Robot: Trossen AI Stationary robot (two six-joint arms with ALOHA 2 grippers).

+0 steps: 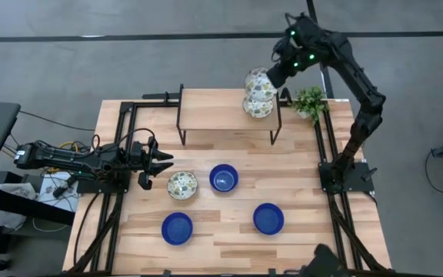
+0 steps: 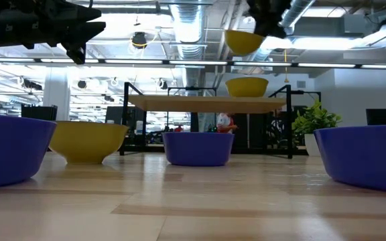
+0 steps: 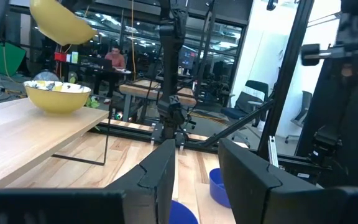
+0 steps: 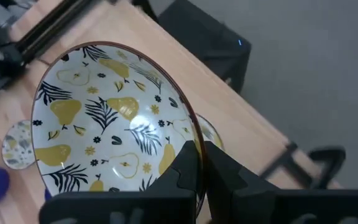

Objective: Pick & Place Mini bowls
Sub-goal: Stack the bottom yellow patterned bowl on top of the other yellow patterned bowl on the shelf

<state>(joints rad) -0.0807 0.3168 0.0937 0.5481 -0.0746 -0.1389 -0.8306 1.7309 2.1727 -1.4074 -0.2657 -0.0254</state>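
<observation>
Three cream bowls with a yellow pear and leaf pattern show. One stands on the raised wooden shelf [image 1: 229, 108] at its right end [image 1: 258, 107] [image 2: 246, 86]. One sits on the table [image 1: 182, 185]. The third [image 1: 258, 81] [image 2: 244, 41] hangs above the shelf bowl, with my right gripper [image 1: 272, 76] [image 4: 199, 152] shut on it. Three blue bowls rest on the table [image 1: 223, 178], [image 1: 177, 228], [image 1: 268, 218]. My left gripper [image 1: 158, 164] [image 3: 194, 177] is open and hovers at the table's left side, close to the patterned table bowl. My right gripper pinches the patterned bowl by its rim [image 4: 193, 132], one finger inside the bowl and one outside. The fingers come from the far right side. The bowl is lifted clear and tilted, just above the bowl on the shelf.
A small green potted plant [image 1: 310, 102] stands right of the shelf, close to the right gripper. The shelf's thin black legs [image 1: 180, 115] stand on the far half of the table. Black frame rails [image 1: 125, 135] run along both table sides.
</observation>
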